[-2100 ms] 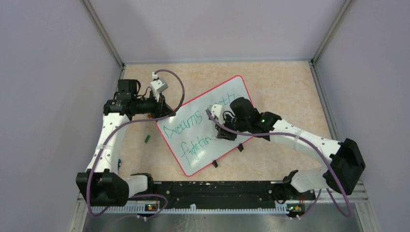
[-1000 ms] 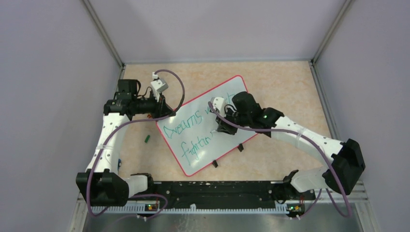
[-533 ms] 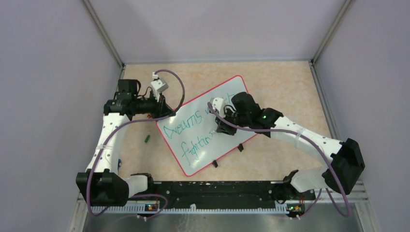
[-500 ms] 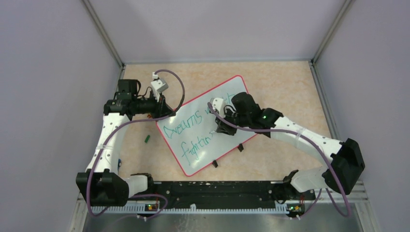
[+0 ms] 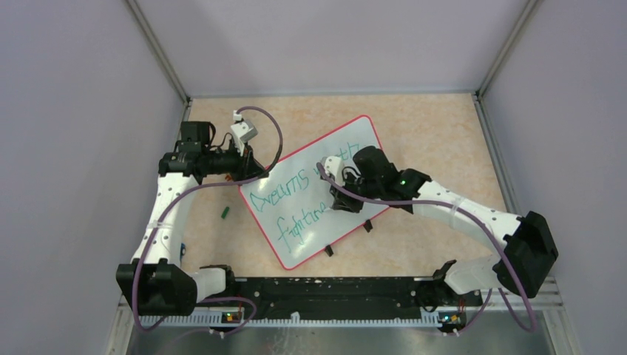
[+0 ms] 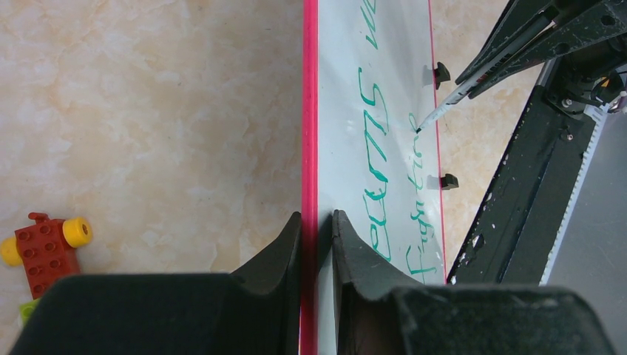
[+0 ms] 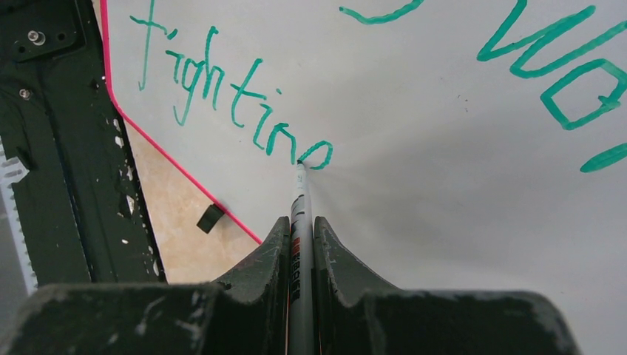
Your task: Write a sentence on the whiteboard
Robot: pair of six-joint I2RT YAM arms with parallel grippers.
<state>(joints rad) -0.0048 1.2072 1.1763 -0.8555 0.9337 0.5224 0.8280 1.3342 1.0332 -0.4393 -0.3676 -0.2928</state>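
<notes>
Two lines of green handwriting form the sentence (image 5: 285, 188) on the whiteboard (image 5: 299, 250), which sits askew on the mottled beige table (image 5: 429, 140). The upper line's second word is masked by the right arm (and cropped in the right wrist view). The right gripper (image 7: 301, 222) pinches a slim marker (image 7: 299, 194), tip on the glossy surface after "fightin". The left gripper (image 6: 316, 218) clamps the board's thin red rim. A studded red toy brick (image 6: 46, 242) lies nearby, partly hidden.

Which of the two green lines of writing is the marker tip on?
The lower line, starting "fightin": the marker tip meets its last letter. The upper line lies clear of it.
</notes>
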